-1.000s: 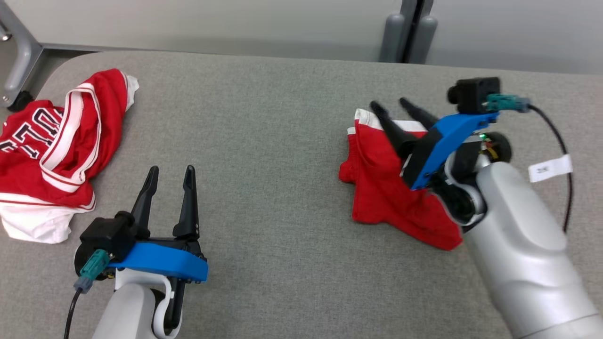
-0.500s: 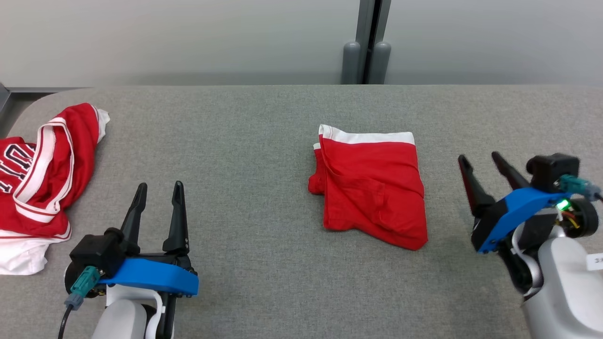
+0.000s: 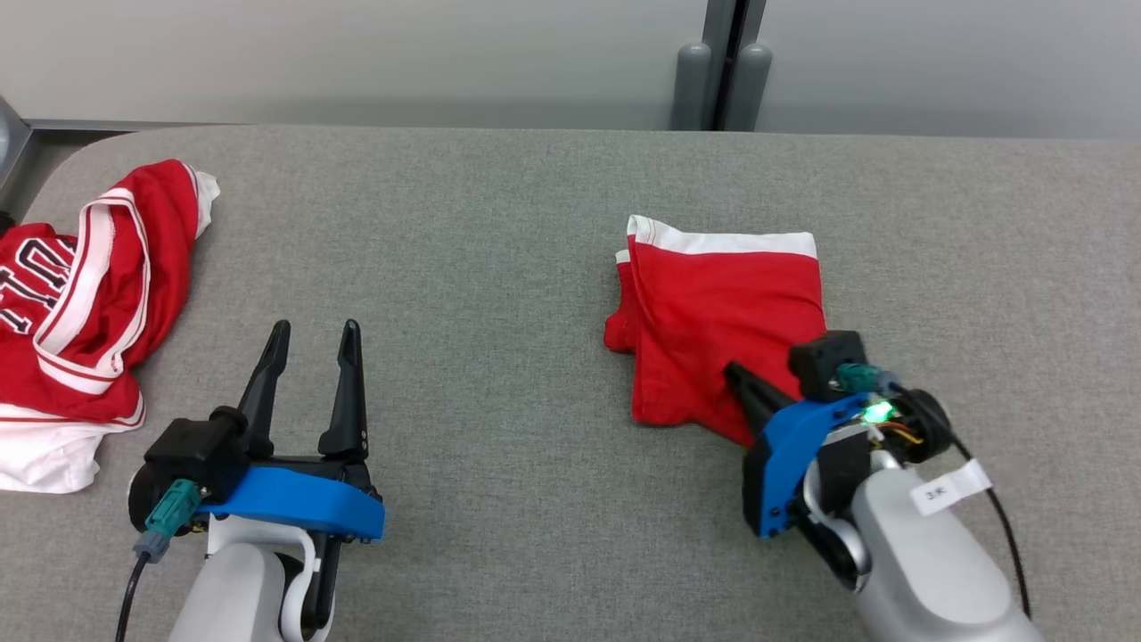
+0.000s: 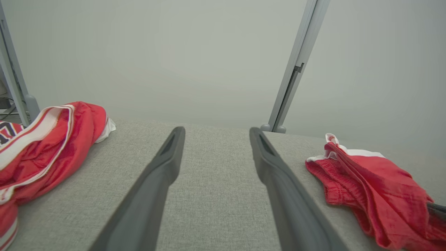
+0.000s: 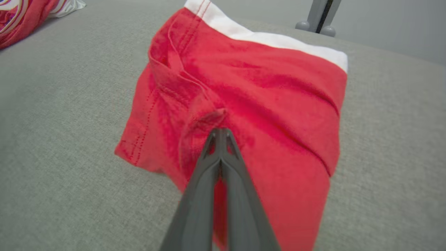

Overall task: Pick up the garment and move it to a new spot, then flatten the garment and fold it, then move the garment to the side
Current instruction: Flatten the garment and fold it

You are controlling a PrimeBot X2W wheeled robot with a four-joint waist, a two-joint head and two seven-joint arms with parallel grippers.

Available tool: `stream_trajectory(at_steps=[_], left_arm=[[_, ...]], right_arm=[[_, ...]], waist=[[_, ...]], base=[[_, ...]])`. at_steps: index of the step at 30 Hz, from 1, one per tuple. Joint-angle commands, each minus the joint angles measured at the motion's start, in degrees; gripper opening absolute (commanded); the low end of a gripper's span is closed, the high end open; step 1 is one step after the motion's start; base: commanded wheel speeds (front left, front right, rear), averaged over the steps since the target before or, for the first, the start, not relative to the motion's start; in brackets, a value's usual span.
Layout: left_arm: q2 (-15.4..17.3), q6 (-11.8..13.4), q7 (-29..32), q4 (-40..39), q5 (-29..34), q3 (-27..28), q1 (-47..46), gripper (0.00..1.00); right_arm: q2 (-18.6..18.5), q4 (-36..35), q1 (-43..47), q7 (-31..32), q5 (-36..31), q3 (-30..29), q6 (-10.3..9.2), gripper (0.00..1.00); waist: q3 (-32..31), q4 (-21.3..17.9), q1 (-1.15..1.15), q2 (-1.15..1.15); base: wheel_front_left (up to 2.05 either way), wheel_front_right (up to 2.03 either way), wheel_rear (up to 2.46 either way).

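The desk (image 3: pixel 535 223) is covered in grey cloth that looks rough and woven, with no shine. The red shorts (image 3: pixel 722 312) on the right are soft cloth with a white band and small stitches along the seams. The jersey (image 3: pixel 89 294) on the left is thinner red cloth with a slight shine and white stripes. The left hand (image 3: pixel 316 328) has dark fingers (image 3: pixel 346 392) of dull plastic, and so does the right hand (image 5: pixel 219 131). Each sits on a smooth blue plastic part (image 3: pixel 294 504). The right arm (image 3: pixel 927 571) is pale, smooth and a bit shiny.
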Motion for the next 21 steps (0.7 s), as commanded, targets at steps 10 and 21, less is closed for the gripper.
stream_trajectory(at_steps=[10, 21], left_arm=[[0.5, -0.1, -0.3, 0.6, -0.2, 1.3, 1.3, 1.00], [0.9, 0.5, -0.3, -0.7, 0.3, 4.6, 5.5, 1.00]], right_arm=[[-1.9, -7.6, 2.7, 0.2, 16.1, 17.8, 0.02, 0.00], [-3.8, -20.0, 12.5, -11.4, 12.8, -3.6, 0.03, 1.00]], waist=[[-2.2, -1.3, 0.00, 0.00], [-6.2, -5.0, 0.00, 0.00]], base=[[0.00, 0.00, 0.00], [0.00, 0.00, 0.00]])
